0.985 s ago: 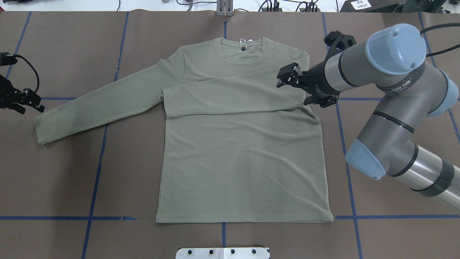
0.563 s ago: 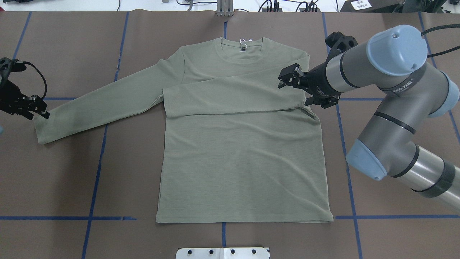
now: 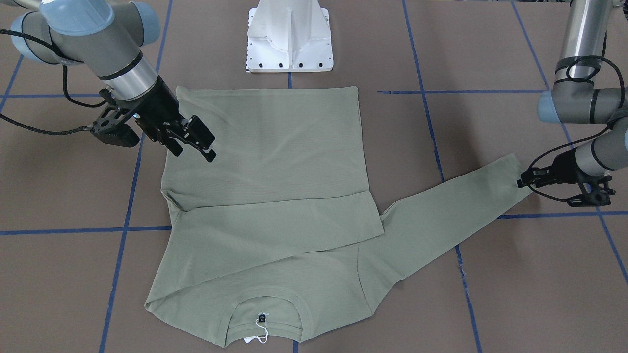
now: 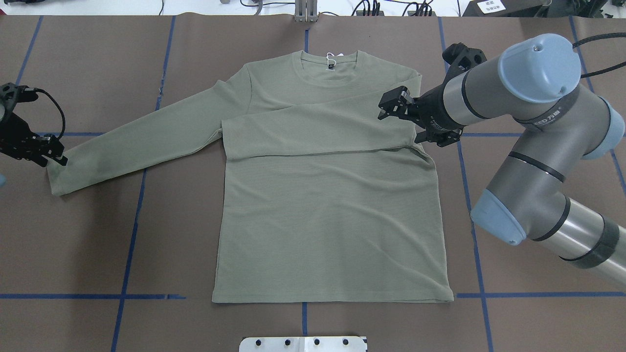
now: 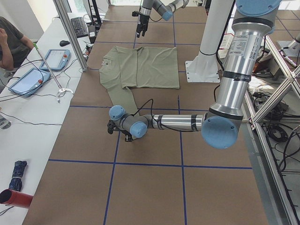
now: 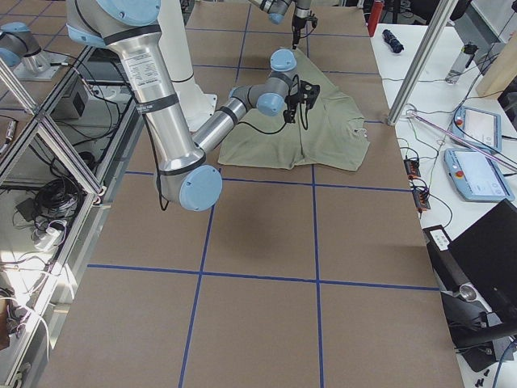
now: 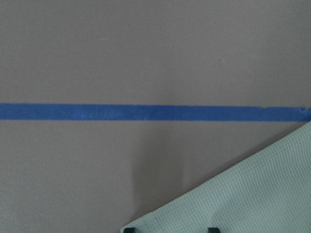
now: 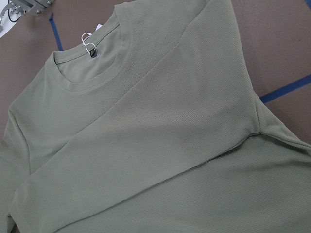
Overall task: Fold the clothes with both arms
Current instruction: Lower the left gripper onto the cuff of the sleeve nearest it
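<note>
Since the earlier frame, the left claw has advanced across the brown tabletop, gridded with blue tape, to the cuff of the outstretched sleeve. The right arm is unchanged. Note the sage-green long-sleeved knit shirt lying flat at the tabletop's centre, with its collar away from the robot. Its other sleeve is folded across the chest. In the left wrist view you see the left claw's fingertips apart, with the cuff corner between them. The right claw hovers spread wide above the shirt's shoulder, holding nothing.
</note>
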Controlling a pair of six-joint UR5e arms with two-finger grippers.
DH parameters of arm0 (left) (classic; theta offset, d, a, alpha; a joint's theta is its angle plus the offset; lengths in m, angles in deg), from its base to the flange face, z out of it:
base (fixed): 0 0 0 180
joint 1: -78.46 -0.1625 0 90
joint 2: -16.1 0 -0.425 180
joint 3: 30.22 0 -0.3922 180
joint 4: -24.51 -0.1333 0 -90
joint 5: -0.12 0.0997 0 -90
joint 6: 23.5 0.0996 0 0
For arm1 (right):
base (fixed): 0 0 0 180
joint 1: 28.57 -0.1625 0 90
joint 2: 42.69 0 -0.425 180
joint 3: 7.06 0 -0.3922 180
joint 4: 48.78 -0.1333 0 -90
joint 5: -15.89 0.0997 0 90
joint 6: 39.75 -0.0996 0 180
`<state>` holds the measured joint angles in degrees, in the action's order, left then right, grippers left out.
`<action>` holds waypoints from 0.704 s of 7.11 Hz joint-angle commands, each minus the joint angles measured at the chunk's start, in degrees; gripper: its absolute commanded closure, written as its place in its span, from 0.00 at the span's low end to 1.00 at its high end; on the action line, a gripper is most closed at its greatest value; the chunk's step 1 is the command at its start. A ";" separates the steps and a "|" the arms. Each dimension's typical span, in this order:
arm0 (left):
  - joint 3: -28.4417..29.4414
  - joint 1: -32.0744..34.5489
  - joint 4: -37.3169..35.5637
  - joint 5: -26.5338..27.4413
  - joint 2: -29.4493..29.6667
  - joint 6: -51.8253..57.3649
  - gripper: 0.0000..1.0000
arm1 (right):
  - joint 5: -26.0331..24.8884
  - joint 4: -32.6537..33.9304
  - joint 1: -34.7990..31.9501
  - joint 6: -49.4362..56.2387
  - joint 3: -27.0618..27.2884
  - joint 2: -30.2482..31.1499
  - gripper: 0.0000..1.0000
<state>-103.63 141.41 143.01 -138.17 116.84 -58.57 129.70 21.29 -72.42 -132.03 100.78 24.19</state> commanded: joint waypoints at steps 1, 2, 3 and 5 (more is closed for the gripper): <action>-0.50 -0.02 -0.11 3.61 0.07 -0.17 0.36 | -0.16 -0.02 0.00 -0.09 0.09 0.08 0.00; -0.33 -0.02 -0.02 4.16 -0.19 0.00 0.36 | -0.17 0.07 0.00 -0.09 0.09 0.09 0.00; -0.42 -0.02 -0.02 4.17 -0.28 0.00 0.36 | -0.25 0.07 0.00 -0.09 -0.09 0.09 0.00; -0.42 -0.11 0.06 4.17 -0.19 -0.26 0.43 | -0.25 0.07 0.00 -0.26 0.00 0.09 0.00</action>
<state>-104.00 141.33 143.04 -134.07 116.61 -58.67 129.46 21.35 -72.42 -132.20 100.78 24.28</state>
